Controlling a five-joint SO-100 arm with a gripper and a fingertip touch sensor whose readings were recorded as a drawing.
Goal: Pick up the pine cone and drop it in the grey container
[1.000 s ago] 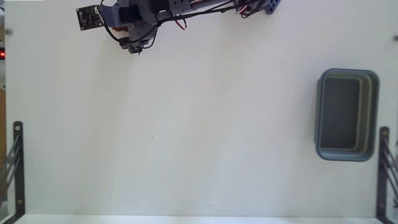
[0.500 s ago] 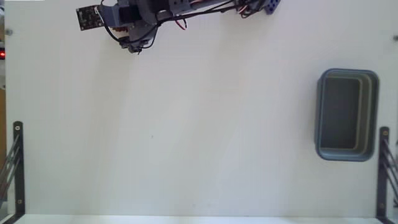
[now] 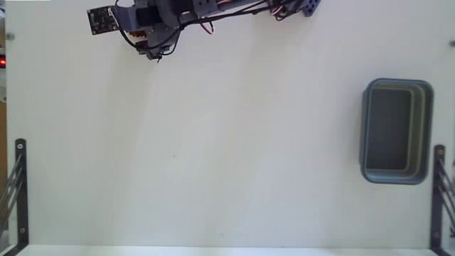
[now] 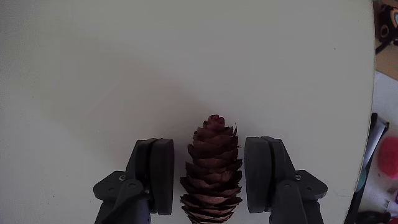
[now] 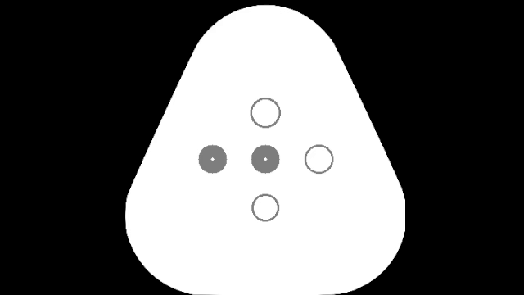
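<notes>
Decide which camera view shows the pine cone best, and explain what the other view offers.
The wrist view shows it best: the pine cone fills the lower middle, scales clear, standing between the open gripper fingers with gaps either side. The fixed view shows only a bit of the cone, mostly hidden by the gripper, plus the arm at the top and the grey container at right.

I see a plain white table (image 3: 227, 156) filling the fixed view. On it, near the right edge, sits the grey container (image 3: 396, 131), its darker inside showing nothing in it. In the wrist view the pine cone (image 4: 211, 168) lies on the same white surface, its pointed tip toward the top of the picture.
</notes>
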